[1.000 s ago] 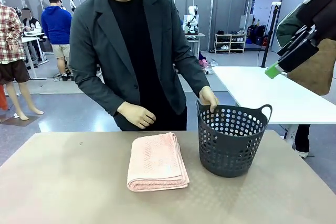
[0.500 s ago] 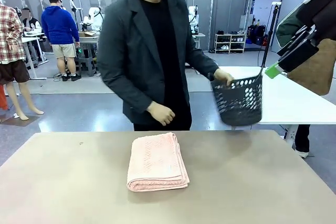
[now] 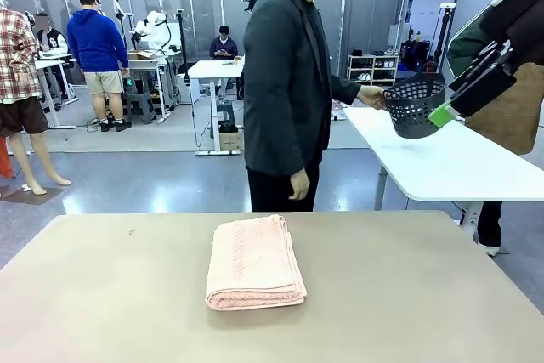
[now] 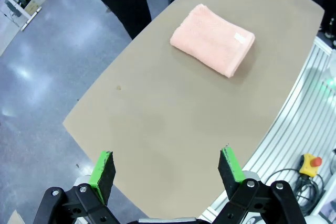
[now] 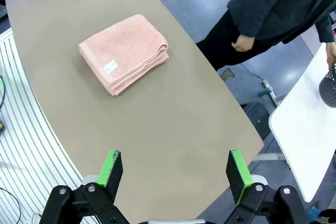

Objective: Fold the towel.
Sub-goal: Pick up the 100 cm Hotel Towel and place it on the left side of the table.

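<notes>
pink towel (image 3: 254, 263) folded on table (image 3: 408, 295), both grippers' fingers apart w/ nothing held, person holding basket (image 3: 414, 105)

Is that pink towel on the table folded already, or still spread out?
Folded. The towel lies on the table as a compact rectangle, with stacked layers showing along its edge in the right wrist view.

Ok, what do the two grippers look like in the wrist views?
Both match: the left gripper and right gripper have black linkage bodies with silver pivot bolts, and two black fingers faced with bright green pads.
</notes>
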### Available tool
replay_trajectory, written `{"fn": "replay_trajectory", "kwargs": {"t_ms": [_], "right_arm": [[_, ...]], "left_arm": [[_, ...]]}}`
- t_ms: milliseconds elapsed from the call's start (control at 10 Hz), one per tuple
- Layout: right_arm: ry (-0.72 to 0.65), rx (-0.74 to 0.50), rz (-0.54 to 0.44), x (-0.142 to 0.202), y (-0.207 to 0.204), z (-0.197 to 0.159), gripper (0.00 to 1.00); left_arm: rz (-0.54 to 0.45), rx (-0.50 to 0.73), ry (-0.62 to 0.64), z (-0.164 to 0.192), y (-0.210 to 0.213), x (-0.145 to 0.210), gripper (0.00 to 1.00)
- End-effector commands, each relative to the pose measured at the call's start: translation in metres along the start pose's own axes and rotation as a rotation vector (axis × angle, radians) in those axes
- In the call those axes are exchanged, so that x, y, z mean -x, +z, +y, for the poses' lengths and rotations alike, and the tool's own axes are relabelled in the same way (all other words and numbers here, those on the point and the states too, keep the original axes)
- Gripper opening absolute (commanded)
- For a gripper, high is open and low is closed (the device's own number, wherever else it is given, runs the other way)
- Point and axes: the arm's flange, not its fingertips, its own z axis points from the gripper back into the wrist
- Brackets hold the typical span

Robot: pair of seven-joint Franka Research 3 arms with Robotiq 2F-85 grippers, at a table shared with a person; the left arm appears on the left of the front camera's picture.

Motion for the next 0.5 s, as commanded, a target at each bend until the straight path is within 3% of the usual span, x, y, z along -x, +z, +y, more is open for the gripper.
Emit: {"fn": "replay_trajectory", "kwargs": {"t_ms": [0,400], "right_arm": [[-0.019,0.008,0.002,0.0012,-0.0002,0.0015,1.00],[-0.019,0.008,0.002,0.0012,-0.0002,0.0015,1.00]], "left_arm": [[0.006,-0.012,0.019,-0.0025,0.0008,0.0003,1.00],[0.006,-0.012,0.019,-0.0025,0.0008,0.0003,1.00]]}}
